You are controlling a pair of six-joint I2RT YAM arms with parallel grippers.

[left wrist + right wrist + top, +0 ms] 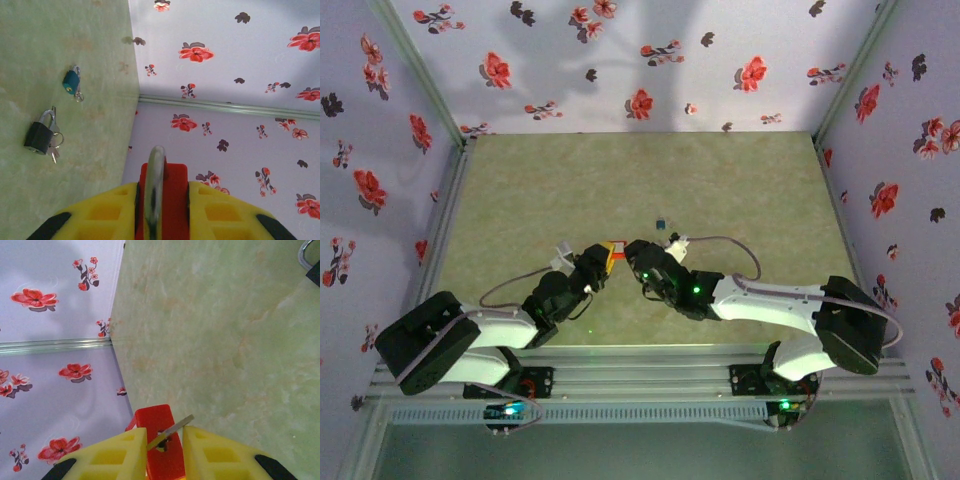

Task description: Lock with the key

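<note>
My left gripper (603, 258) (162, 186) is shut on the red padlock (612, 252) (172, 190) and holds it above the table. The padlock's metal shackle (155, 185) points back toward the left wrist camera. My right gripper (632, 250) (165, 432) faces the padlock's underside (157, 415) from the other side. The key's thin silvery head stands slanted out of the keyhole, one end against the left yellow finger (125, 450). Its blade is hidden in the lock. A gap shows between the right fingers; whether they grip the key is unclear.
A black padlock (38, 136) (677, 240) with keys on a ring and a teal padlock (71, 81) (662, 223) lie on the green table just beyond the grippers. Floral walls (640, 60) close in the back and both sides.
</note>
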